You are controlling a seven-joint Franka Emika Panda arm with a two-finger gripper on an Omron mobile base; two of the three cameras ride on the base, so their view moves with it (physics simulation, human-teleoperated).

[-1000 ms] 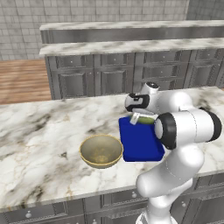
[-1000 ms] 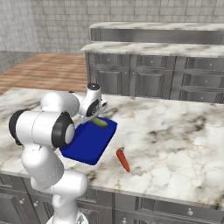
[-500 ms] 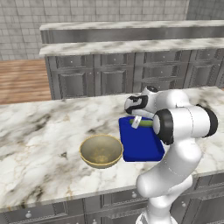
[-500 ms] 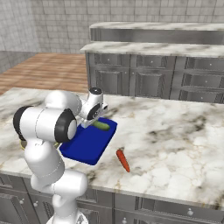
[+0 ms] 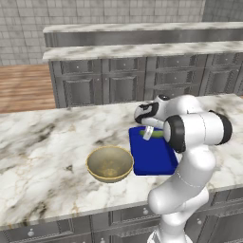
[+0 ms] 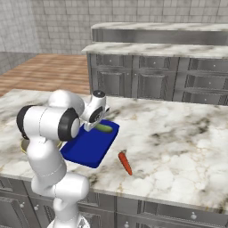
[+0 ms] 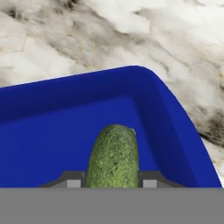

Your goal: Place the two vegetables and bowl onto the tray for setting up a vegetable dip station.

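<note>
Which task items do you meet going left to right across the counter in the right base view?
Bowl → blue tray → carrot. The cucumber overlaps the tray, so it is left out.

The cucumber (image 7: 113,155) sits in the hand (image 7: 113,180), over the tray's (image 6: 89,149) far end. The bowl (image 5: 109,163) rests on the surface (image 6: 178,147) left of the hand, the carrot (image 6: 125,163) to its right.

I am logging the cucumber (image 7: 114,155) as showing a rough, pebbled, matt skin and the tray (image 7: 52,127) a smooth, plastic-looking blue finish. The counter (image 5: 42,156) is reading as polished veined marble, the bowl (image 5: 109,163) as speckled glazed ceramic.
</note>
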